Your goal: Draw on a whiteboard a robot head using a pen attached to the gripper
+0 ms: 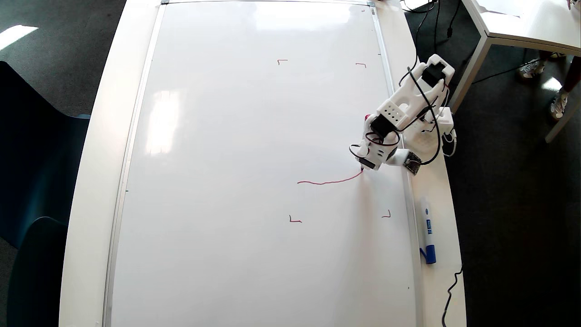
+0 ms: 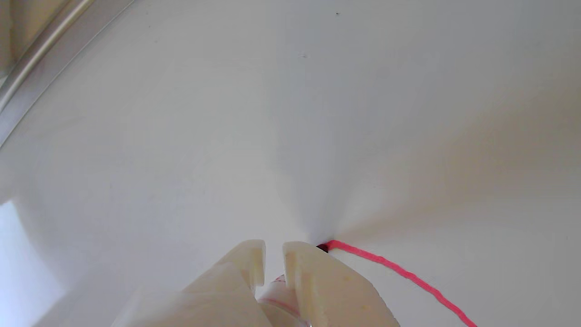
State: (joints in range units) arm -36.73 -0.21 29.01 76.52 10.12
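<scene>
The whiteboard fills most of the overhead view, with small red corner marks on its right half. Of the robot head only one wobbly red line shows, running from mid-board to the pen tip. My white gripper hangs over the board's right side, shut on the pen. The pen's red tip touches the board at the line's right end. In the wrist view the gripper clamps the pen between its fingers, and the dark tip meets the red line.
A white marker with a blue cap lies on the table strip right of the board. My arm's base and black cables stand at the board's right edge. The silver frame runs along the wrist view's upper left. Another table stands at top right.
</scene>
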